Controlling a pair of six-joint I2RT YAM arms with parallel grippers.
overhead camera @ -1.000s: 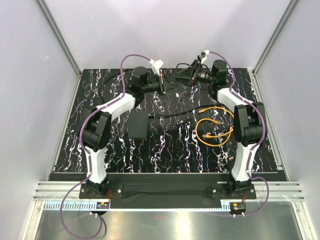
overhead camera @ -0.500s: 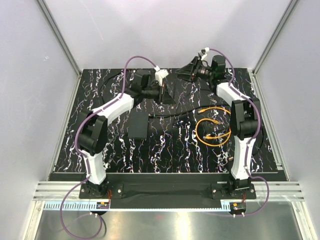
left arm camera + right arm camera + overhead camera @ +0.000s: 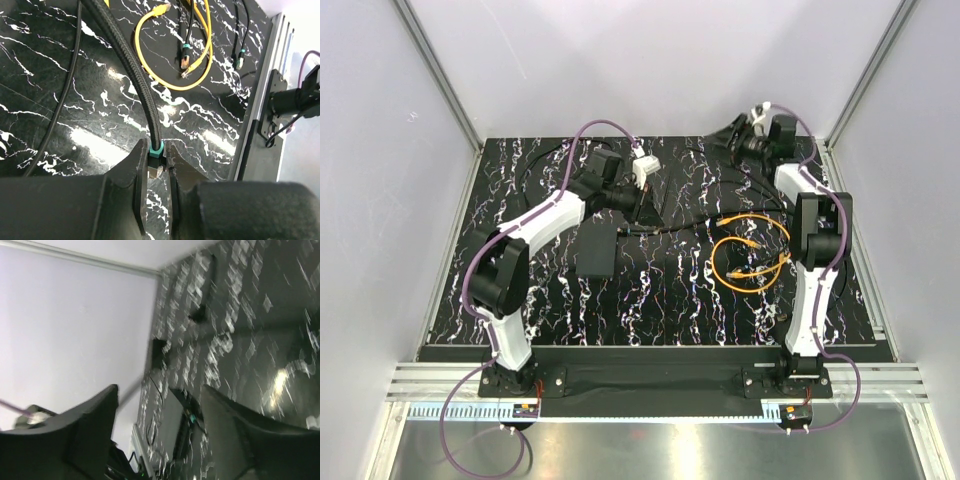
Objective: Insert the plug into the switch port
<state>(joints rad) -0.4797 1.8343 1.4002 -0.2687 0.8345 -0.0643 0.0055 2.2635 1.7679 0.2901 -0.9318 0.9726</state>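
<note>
The small orange plug (image 3: 724, 218) tipping the thin bright orange coiled cable (image 3: 760, 215) lies loose on the black marbled table (image 3: 670, 300), at 3 o'clock from the small flat matte-black box (image 3: 597, 250), well apart. At the box's 1 o'clock, the left gripper (image 3: 155, 160) is clamped on the teal-collared connector (image 3: 156, 149) of a thick black braided cable (image 3: 135, 75). At the coil's 12 o'clock, the right gripper (image 3: 159, 390) has its jaws apart, holding nothing.

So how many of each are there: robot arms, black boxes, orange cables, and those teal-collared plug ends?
Robot arms: 2 (left arm, right arm)
Flat black box: 1
Orange coiled cable: 1
Teal-collared plug ends on black cables, seen from the left wrist: 3
Total: 7
</note>
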